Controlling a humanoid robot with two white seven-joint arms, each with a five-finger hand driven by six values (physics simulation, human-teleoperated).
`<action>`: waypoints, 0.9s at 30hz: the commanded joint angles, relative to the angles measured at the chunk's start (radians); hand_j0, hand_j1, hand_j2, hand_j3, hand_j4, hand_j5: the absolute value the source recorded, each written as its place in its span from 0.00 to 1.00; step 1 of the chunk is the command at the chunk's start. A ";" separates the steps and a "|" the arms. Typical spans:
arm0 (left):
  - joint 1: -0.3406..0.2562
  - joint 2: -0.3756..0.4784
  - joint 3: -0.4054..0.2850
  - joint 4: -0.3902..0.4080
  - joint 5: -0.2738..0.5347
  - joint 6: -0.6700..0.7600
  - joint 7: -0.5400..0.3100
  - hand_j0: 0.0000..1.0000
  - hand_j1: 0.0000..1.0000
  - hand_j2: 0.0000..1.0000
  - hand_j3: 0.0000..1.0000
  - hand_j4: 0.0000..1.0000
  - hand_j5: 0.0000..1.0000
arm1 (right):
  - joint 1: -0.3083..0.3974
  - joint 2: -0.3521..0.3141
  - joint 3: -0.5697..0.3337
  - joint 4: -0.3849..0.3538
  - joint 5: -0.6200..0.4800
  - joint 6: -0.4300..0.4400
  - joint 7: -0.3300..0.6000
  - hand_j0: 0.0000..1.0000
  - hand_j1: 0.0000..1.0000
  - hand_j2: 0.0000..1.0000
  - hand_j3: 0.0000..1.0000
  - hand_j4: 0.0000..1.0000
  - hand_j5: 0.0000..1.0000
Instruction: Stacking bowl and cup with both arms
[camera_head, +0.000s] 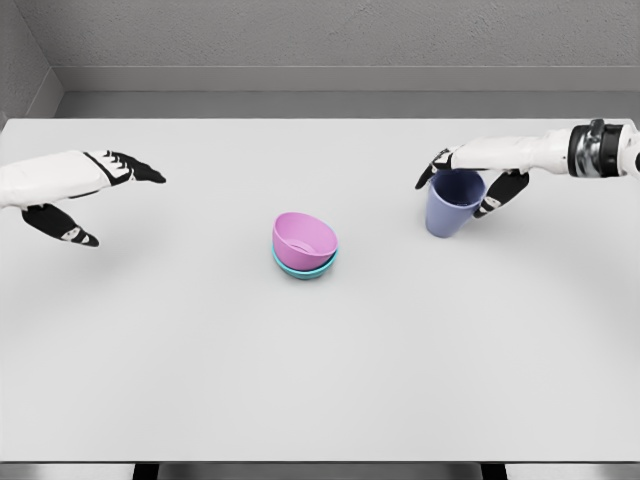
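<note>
On the white worktop (320, 380) a pink bowl (304, 238) already sits nested in a teal bowl (304, 266), of which only the rim shows beneath it; the pink one lies tilted, its mouth turned toward the camera. Well to the right stands the blue-violet cup (454, 207), upright or nearly so, and the right robot hand (472, 185) is closed around its upper part, dark fingers (502, 194) curling down its far side and the thumb across the rim on the near side. Whether the cup has left the surface cannot be told from this view. The left robot hand (88, 195) hovers at the left edge, well apart from everything, fingers extended and loosely spread, holding nothing. The step in hand appears to be carrying the cup to the bowl stack. To do it well, the grip should stay firm near the rim without tipping the cup, and the lift should clear the raised rim of the pink bowl before travelling leftward. Because that bowl is tilted, the cup is likely to slide or rock if lowered off-centre, so it should come down over the deepest part and be released only once it is settled. The free left robot hand could steady the stack if needed.
</note>
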 joint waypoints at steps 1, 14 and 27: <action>0.001 0.001 0.000 0.000 0.006 0.003 0.000 1.00 1.00 1.00 1.00 1.00 1.00 | 0.000 -0.001 0.001 -0.001 0.004 -0.001 0.001 0.77 0.77 0.77 0.77 0.77 0.77; 0.000 -0.011 0.000 0.003 0.006 0.003 0.000 1.00 1.00 1.00 1.00 1.00 1.00 | -0.002 -0.001 0.001 -0.004 0.004 -0.001 0.001 0.76 0.76 0.76 0.76 0.76 0.76; -0.002 -0.023 -0.001 0.004 0.003 0.003 0.000 1.00 1.00 1.00 1.00 1.00 1.00 | -0.021 -0.002 0.003 -0.016 0.005 -0.001 0.001 0.70 0.70 0.70 0.70 0.70 0.70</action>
